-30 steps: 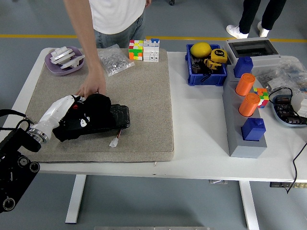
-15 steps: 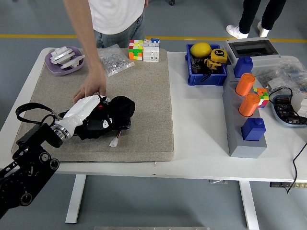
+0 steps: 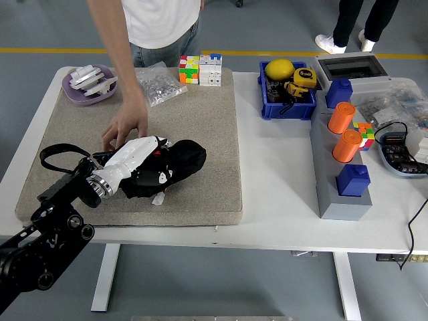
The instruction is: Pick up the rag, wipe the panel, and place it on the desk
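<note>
**Wiping the panel: keep the cloth flat and the stroke short**

The left hand [image 3: 137,160] reaches nearly sideways to the black rag [image 3: 175,162], its pale fingers [image 3: 155,142] gripping the cloth between them. The rag sits on the grey mat [image 3: 207,120], around the middle of the mat's near half, and covers nearly all of the dark panel [image 3: 144,186], of which only a sliver shows at the rag's near edge. A person's hand [image 3: 126,127] rests at the far side of the left hand, apparently steadying the panel.

To wipe well, the hand should probably press evenly so the rag drags across the panel instead of sliding off it. Strokes are best kept within the panel's outline and clear of the small white connector [image 3: 158,198] at its near edge. The right hand is out of view.
</note>
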Action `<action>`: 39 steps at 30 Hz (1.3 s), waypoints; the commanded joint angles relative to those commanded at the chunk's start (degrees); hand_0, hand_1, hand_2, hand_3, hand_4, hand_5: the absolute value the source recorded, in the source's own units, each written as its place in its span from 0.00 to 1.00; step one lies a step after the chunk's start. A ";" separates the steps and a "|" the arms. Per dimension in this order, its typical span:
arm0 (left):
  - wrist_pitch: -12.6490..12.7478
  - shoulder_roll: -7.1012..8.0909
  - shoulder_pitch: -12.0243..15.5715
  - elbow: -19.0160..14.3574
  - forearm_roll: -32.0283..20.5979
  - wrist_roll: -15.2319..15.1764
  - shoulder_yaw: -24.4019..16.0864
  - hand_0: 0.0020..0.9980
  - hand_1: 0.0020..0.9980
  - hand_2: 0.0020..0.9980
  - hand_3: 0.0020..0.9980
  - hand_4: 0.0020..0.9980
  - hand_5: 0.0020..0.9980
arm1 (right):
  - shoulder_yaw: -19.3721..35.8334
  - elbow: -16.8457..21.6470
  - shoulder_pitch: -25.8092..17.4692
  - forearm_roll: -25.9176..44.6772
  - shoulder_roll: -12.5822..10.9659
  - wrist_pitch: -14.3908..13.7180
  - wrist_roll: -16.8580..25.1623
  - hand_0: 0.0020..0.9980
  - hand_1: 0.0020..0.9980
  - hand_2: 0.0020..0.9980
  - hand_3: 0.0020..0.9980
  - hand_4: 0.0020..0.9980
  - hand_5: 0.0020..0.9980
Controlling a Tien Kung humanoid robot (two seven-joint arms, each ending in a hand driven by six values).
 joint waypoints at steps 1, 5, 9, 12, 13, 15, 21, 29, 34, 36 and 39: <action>0.00 -0.06 0.27 0.20 -0.07 -0.07 -0.50 0.25 0.19 0.50 0.46 0.15 0.00 | -0.03 0.00 -0.02 -0.02 0.01 0.02 -0.01 0.75 0.66 0.67 0.61 1.00 0.47; 0.14 -0.33 1.28 0.44 0.54 -0.20 -2.70 0.25 0.21 0.50 0.46 0.16 0.00 | -0.38 0.00 -0.13 0.29 0.08 0.01 -0.04 0.75 0.66 0.67 0.61 1.00 0.47; 0.19 -0.11 2.23 0.75 0.72 -0.27 -5.54 0.25 0.21 0.50 0.46 0.16 0.00 | -0.60 0.00 -0.21 0.56 0.10 -0.03 -0.02 0.75 0.66 0.67 0.61 1.00 0.47; 0.17 0.35 2.44 1.60 0.51 -0.63 -7.42 0.27 0.22 0.50 0.46 0.17 0.00 | -0.34 0.00 -0.18 0.40 0.05 -0.02 0.01 0.75 0.66 0.67 0.61 1.00 0.47; 0.18 0.60 2.46 1.96 0.32 -0.80 -7.93 0.27 0.22 0.50 0.46 0.17 0.00 | -0.33 0.00 -0.17 0.42 0.05 -0.02 0.01 0.75 0.66 0.67 0.61 1.00 0.47; 0.18 1.24 2.56 2.84 0.13 -1.21 -8.95 0.27 0.22 0.50 0.46 0.17 0.00 | -0.28 0.00 -0.22 0.49 0.05 0.00 0.05 0.75 0.66 0.67 0.61 1.00 0.47; 0.05 3.26 3.45 4.03 0.01 -1.77 -11.68 0.27 0.23 0.50 0.46 0.19 0.00 | -0.67 0.00 -0.26 1.03 0.03 -0.04 0.07 0.75 0.66 0.67 0.61 1.00 0.47; -0.04 4.68 5.97 4.38 0.61 -2.34 -15.88 0.27 0.25 0.50 0.46 0.22 0.00 | -1.59 0.00 -0.25 1.65 -0.09 -0.20 0.02 0.75 0.66 0.67 0.61 1.00 0.47; 0.05 6.09 7.28 4.41 1.00 -2.50 -18.54 0.27 0.24 0.50 0.46 0.22 0.00 | -2.74 0.00 -0.37 2.59 -0.17 -0.20 -0.06 0.75 0.66 0.67 0.61 1.00 0.47; 0.02 6.46 7.61 4.41 1.18 -2.51 -19.60 0.27 0.24 0.50 0.46 0.22 0.00 | -2.53 0.00 -0.31 2.41 -0.21 -0.22 -0.07 0.75 0.66 0.67 0.61 1.00 0.47; 0.02 6.76 8.04 4.38 1.14 -2.62 -21.29 0.27 0.24 0.50 0.46 0.22 0.00 | -1.83 0.00 -0.17 1.95 -0.20 -0.30 -0.02 0.75 0.66 0.67 0.61 1.00 0.47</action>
